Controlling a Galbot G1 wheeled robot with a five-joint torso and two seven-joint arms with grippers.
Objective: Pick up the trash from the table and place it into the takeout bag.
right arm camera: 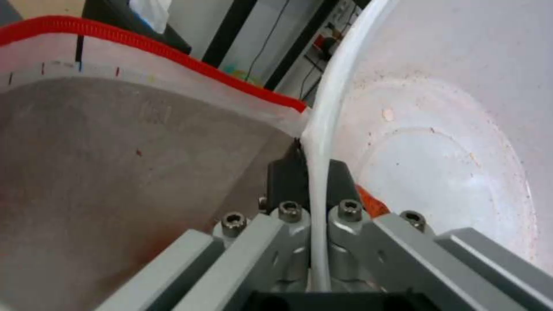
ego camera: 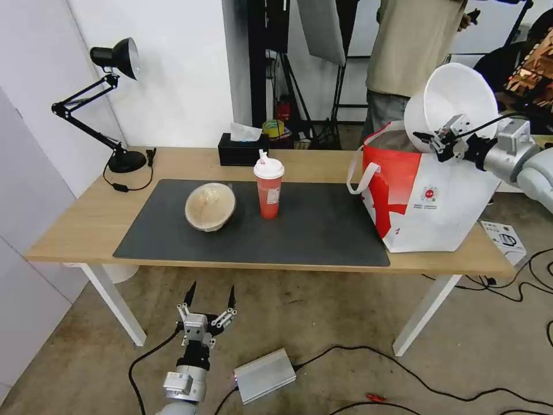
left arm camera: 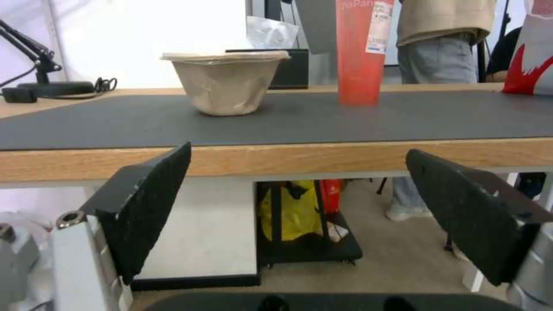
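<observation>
R gripper (ego camera: 436, 140) pinched on rim of white bowl (ego camera: 455, 98), tilted w/ takeout bag (ego camera: 429, 190) just below it. L gripper (ego camera: 210, 297) wide open, empty, below tabletop (ego camera: 86, 222) edge; red cup (ego camera: 268, 185) & beige bowl (ego camera: 210, 206) beyond it.

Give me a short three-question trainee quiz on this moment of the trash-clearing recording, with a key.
1. True or false: the right gripper grips the white bowl by its rim above the takeout bag.
2. Which trash stands on the mat? A) beige lidded bowl and red drink cup B) the cup alone C) nothing
3. Fill in: the left gripper hangs open, lower than the ____ edge.

Key: 1 true; 2 A; 3 table
</observation>
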